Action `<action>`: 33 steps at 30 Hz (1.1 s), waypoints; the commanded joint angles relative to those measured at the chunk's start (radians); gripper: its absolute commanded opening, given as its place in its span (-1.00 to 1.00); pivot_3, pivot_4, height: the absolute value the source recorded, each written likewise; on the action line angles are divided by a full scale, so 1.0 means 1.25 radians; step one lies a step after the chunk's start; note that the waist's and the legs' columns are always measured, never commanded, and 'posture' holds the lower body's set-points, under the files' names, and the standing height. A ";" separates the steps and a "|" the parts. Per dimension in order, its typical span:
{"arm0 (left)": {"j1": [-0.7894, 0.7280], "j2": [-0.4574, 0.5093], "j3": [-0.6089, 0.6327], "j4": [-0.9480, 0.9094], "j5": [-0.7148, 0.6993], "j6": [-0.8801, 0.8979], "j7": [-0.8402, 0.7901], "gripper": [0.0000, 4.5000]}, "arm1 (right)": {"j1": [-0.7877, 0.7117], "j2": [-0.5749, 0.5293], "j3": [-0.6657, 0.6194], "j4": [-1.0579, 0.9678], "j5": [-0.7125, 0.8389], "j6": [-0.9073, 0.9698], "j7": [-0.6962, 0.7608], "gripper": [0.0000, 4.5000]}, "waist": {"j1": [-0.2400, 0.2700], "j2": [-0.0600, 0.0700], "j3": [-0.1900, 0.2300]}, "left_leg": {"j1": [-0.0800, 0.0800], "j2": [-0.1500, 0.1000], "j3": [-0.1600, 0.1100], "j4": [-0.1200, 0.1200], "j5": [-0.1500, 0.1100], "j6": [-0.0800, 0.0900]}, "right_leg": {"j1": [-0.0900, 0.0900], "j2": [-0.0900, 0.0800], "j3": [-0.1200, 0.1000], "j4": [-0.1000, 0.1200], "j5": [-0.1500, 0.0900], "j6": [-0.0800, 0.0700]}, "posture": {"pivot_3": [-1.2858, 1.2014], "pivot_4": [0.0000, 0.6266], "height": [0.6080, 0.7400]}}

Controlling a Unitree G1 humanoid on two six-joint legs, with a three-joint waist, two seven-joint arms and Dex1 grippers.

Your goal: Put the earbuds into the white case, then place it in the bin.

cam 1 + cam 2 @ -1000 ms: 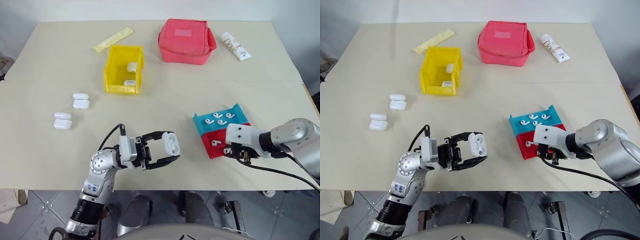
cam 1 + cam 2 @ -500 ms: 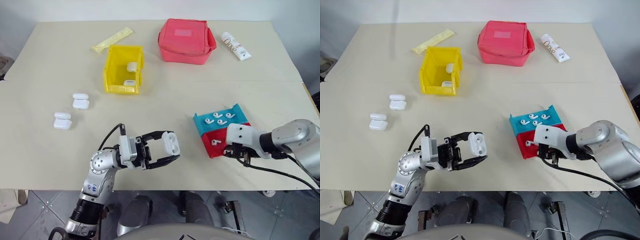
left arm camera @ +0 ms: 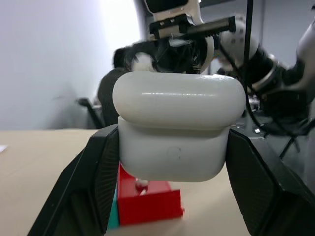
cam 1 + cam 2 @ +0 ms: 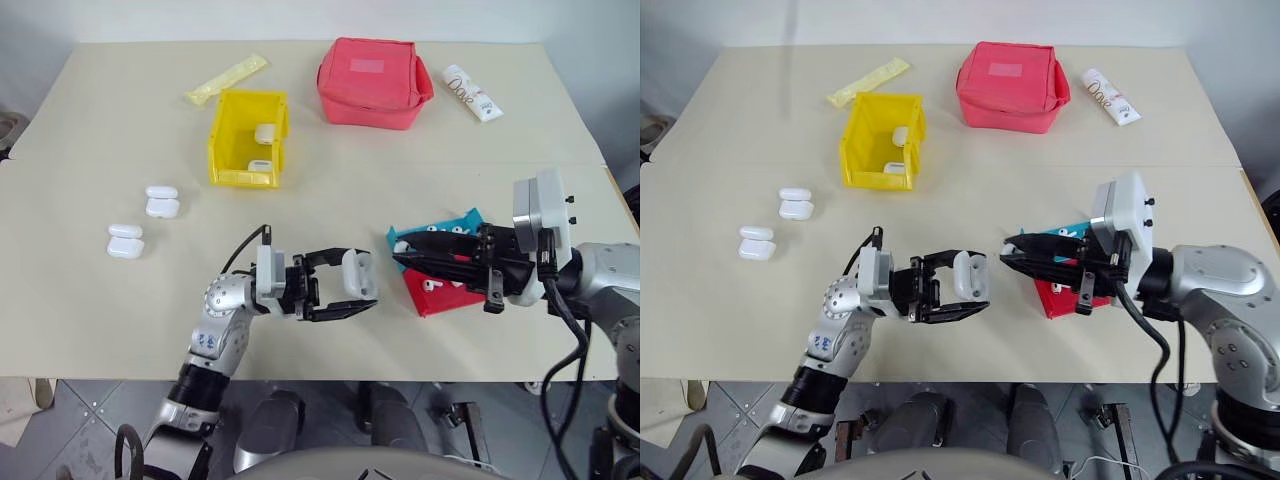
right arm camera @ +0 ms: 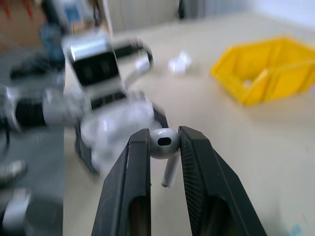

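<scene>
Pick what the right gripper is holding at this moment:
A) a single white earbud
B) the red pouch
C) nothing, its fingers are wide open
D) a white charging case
A. In the right wrist view the right gripper pinches one earbud by its head between its fingertips, stem hanging down; the white case sits in the left gripper instead.

My head's two eyes looked forward and down from above the near edge of the table (image 4: 100, 120), taking in its whole top as far as the wall — both shared that same spread. My left wrist camera sat low and very close behind the white case (image 3: 179, 130), facing level toward the red tray (image 3: 147, 204). My right wrist camera looked along its fingers (image 5: 135, 182) toward the bin — closely.
</scene>
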State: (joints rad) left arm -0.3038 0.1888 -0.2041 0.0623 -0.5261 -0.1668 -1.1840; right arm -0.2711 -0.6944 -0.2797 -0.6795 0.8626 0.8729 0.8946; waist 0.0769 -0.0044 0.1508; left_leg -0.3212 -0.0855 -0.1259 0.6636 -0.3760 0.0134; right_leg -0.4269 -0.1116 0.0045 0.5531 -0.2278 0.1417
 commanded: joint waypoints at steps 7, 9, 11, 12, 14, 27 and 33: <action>-0.111 -0.020 0.031 0.099 -0.020 0.031 -0.078 0.25 | 0.005 0.085 0.096 -0.003 -0.045 -0.131 -0.077 -0.79 | -0.006 0.000 0.000 | 0.000 -0.001 0.000 0.000 0.000 0.000 | 0.000 0.000 0.000 0.001 0.000 0.000 | 0.03 -0.52 1.00; -0.122 -0.026 0.036 0.102 -0.021 0.038 -0.081 0.25 | 0.015 0.089 0.110 0.002 -0.056 -0.151 -0.077 -0.79 | -0.007 0.000 0.000 | 0.000 -0.001 0.000 0.000 0.000 0.000 | 0.000 0.000 0.000 0.001 0.000 0.000 | 0.03 -0.52 1.00; -0.131 -0.032 0.043 0.103 -0.024 0.046 -0.080 0.25 | 0.024 0.091 0.123 0.009 -0.069 -0.170 -0.074 -0.79 | -0.006 0.000 0.000 | 0.000 -0.001 0.000 0.000 0.000 0.000 | 0.000 0.000 0.000 0.001 0.000 0.000 | 0.03 -0.52 1.00; -0.135 -0.036 0.046 0.101 -0.027 0.050 -0.078 0.25 | 0.027 0.092 0.131 0.015 -0.076 -0.181 -0.072 -0.79 | -0.006 0.000 0.000 | 0.000 -0.001 0.000 0.000 0.000 0.000 | 0.000 0.000 0.000 0.001 0.000 0.000 | 0.03 -0.52 1.00; -0.145 -0.044 0.051 0.098 -0.028 0.060 -0.072 0.25 | 0.031 0.097 0.146 0.029 -0.090 -0.203 -0.069 -0.79 | -0.007 0.000 0.000 | 0.000 -0.001 0.000 0.000 0.000 0.001 | 0.000 0.000 0.000 0.001 0.000 0.000 | 0.03 -0.52 1.00; -0.169 -0.053 0.067 0.085 -0.025 0.101 -0.099 0.25 | 0.021 0.139 0.227 0.142 -0.169 -0.328 -0.046 -0.79 | -0.021 0.000 0.000 | 0.000 -0.001 -0.001 0.000 0.001 0.000 | 0.000 0.000 0.000 0.001 0.000 0.000 | 0.03 -0.52 1.00; -0.191 -0.069 0.086 0.107 -0.021 0.089 -0.085 0.25 | 0.066 0.120 0.241 0.159 -0.198 -0.369 -0.022 -0.79 | -0.019 0.000 0.000 | 0.000 -0.001 -0.001 0.000 0.001 0.000 | 0.000 0.000 0.000 0.001 0.000 0.000 | 0.03 -0.52 1.00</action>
State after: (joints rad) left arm -0.4924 0.1302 -0.1169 0.2386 -0.5215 -0.0284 -1.2947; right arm -0.2243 -0.5252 -0.0071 -0.4966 0.6446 0.4057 0.8414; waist 0.0536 -0.0048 0.1506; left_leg -0.3214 -0.0875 -0.1270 0.6630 -0.3753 0.0141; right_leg -0.4271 -0.1120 0.0041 0.5544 -0.2278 0.1417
